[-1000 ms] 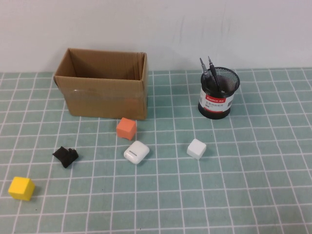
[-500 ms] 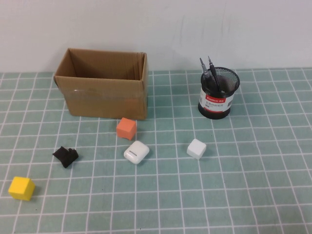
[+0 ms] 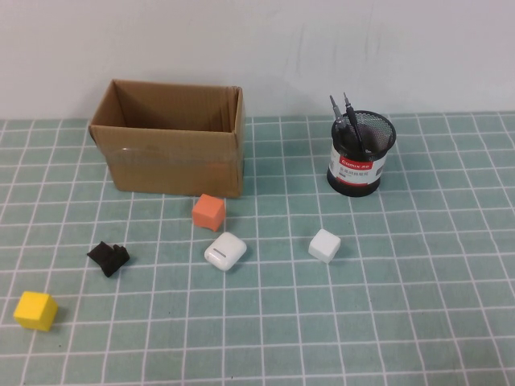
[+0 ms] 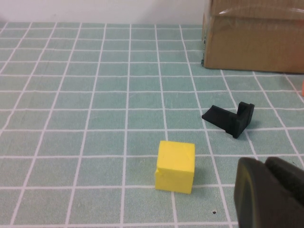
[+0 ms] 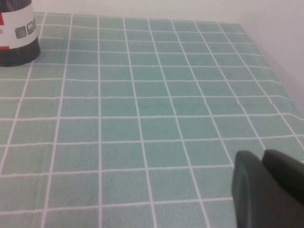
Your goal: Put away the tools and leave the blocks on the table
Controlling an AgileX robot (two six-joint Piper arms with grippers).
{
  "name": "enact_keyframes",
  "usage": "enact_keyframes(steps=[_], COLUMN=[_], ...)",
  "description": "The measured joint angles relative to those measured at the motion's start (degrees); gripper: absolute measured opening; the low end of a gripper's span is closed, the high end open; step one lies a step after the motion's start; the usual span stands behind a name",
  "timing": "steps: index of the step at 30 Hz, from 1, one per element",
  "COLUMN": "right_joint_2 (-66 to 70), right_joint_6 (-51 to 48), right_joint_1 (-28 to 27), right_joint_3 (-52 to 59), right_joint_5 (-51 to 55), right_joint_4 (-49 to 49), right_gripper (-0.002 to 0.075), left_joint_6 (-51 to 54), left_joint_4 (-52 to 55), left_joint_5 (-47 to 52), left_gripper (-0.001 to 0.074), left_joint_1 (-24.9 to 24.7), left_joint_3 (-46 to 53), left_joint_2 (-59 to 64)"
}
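Three blocks lie on the table [image 3: 418,305]: an orange block [image 3: 209,211] just in front of the box, a white block [image 3: 324,244] in the middle, and a yellow block [image 3: 35,310] at the near left. Two thin black tools [image 3: 344,117] stand upright in a black mesh cup [image 3: 361,157] at the back right. No arm shows in the high view. My left gripper [image 4: 264,165] is shut and empty, well above the mat, short of the yellow block [image 4: 175,166]. My right gripper [image 5: 262,160] is shut and empty over bare mat, far from the cup [image 5: 16,35].
An open cardboard box [image 3: 169,141] stands at the back left. A white rounded case [image 3: 225,251] lies below the orange block. A small black lumpy thing [image 3: 108,257] sits left of it, also seen as a black lump [image 4: 230,118] beyond the yellow block.
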Motion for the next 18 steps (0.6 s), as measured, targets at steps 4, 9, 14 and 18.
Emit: enact_keyframes(steps=[4, 9, 14, 18], right_joint_2=[0.0, 0.0, 0.0, 0.0], right_joint_6=[0.0, 0.0, 0.0, 0.0], right_joint_1=[0.0, 0.0, 0.0, 0.0], right_joint_3=[0.0, 0.0, 0.0, 0.0], right_joint_5=[0.0, 0.0, 0.0, 0.0], right_joint_4=[0.0, -0.1, -0.1, -0.1], right_gripper=[-0.0007, -0.0008, -0.0007, -0.0007], left_joint_6=[0.0, 0.0, 0.0, 0.0], left_joint_4=[0.0, 0.0, 0.0, 0.0], left_joint_5=[0.0, 0.0, 0.0, 0.0], left_gripper=[-0.0003, -0.0003, -0.0003, -0.0003], left_joint_1=[0.0, 0.0, 0.0, 0.0], left_joint_3=[0.0, 0.0, 0.0, 0.0], left_joint_2=[0.0, 0.0, 0.0, 0.0])
